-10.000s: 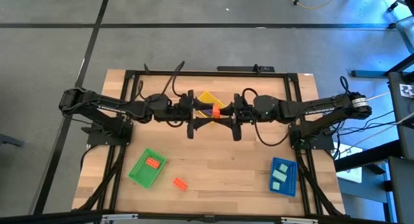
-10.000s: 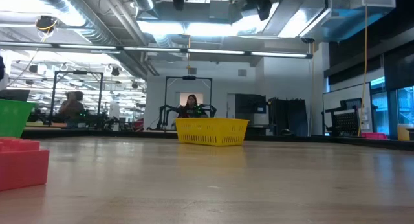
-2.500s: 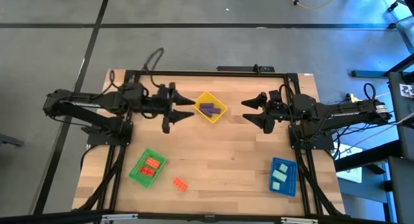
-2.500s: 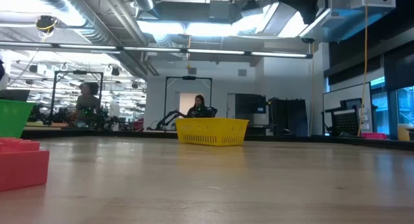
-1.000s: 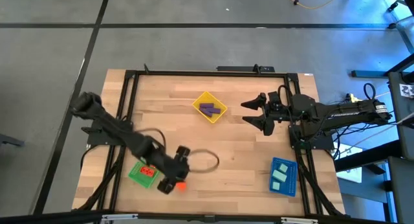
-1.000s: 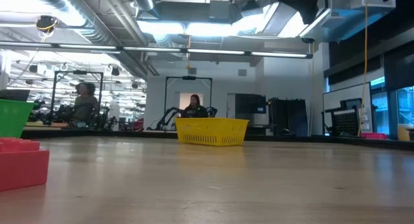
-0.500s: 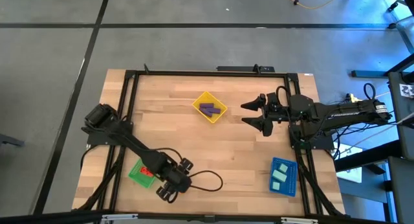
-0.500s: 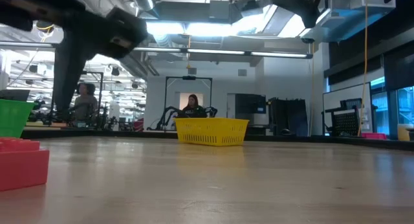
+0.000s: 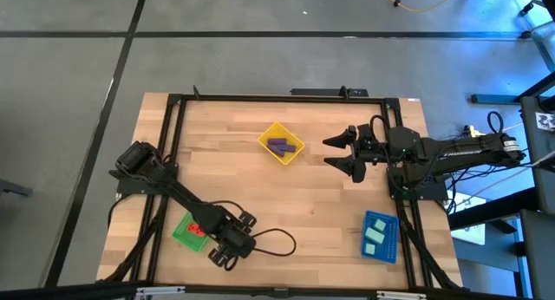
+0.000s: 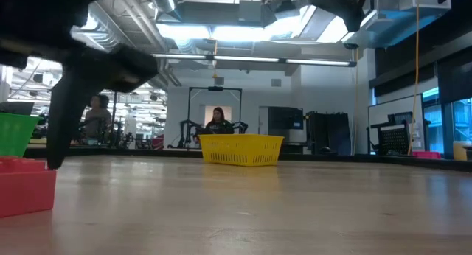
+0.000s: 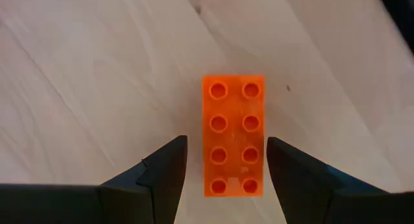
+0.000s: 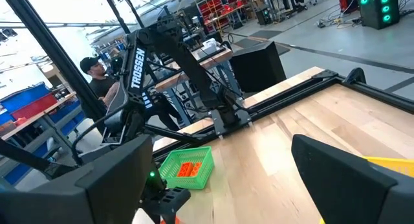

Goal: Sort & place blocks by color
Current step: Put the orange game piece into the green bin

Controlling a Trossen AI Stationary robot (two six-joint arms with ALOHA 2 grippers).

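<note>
Left pincer [image 11: 226, 169] astride orange brick [image 11: 233, 134] — open

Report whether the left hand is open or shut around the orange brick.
Open. The left hand straddles the orange brick with bare wood visible between each finger and it.

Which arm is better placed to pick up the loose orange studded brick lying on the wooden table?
The left. Its gripper hangs directly over the orange studded brick, jaws open on either side of it, beside the green tray. The right gripper waits open across the table, near the yellow tray.
</note>
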